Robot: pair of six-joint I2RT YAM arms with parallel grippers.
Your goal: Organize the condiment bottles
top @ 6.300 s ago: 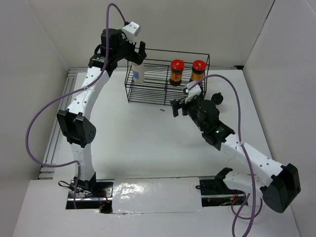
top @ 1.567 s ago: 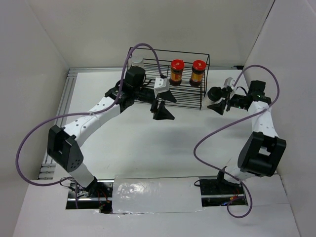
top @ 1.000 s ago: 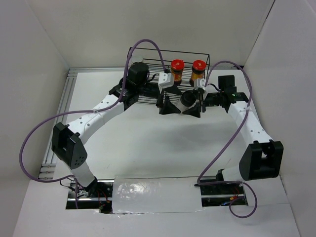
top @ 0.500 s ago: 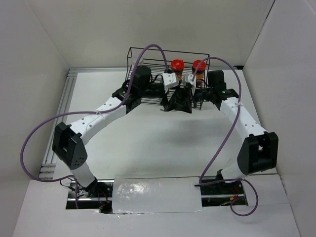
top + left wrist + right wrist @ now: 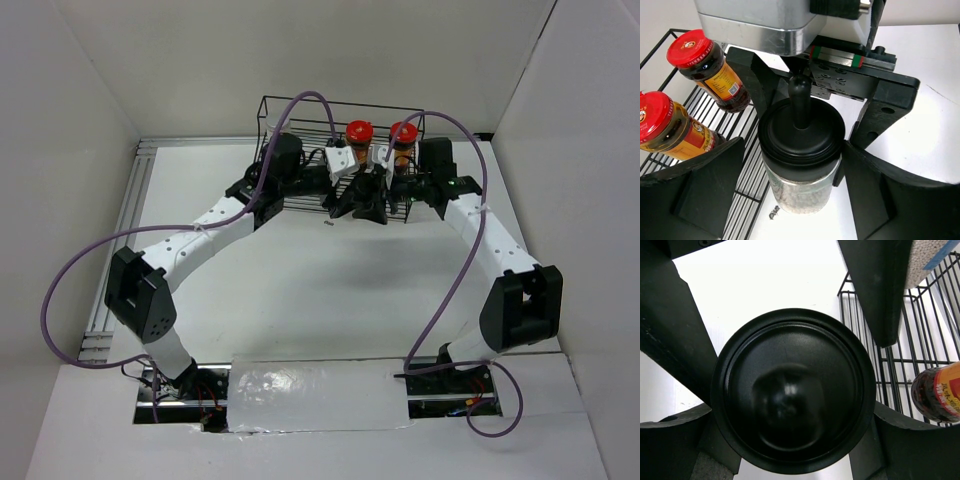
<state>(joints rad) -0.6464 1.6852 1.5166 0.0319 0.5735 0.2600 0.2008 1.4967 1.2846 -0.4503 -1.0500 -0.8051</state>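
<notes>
Fingers [image 5: 705, 195] of left gripper [image 5: 792, 150] flanking black-cap bottle [image 5: 800, 192], spread, not gripping yet; right gripper [image 5: 792, 440] pinching it. Judging: left should be closing squarely on glass, right releasing only after, avoiding rack [image 5: 747, 172] at frame left.

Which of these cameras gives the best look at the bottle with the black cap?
The left wrist view: it shows the black-capped bottle from the side, knobbed cap above a clear body with whitish contents. The right wrist view looks straight down, showing only the cap. In the top external view it is mostly hidden.
</notes>
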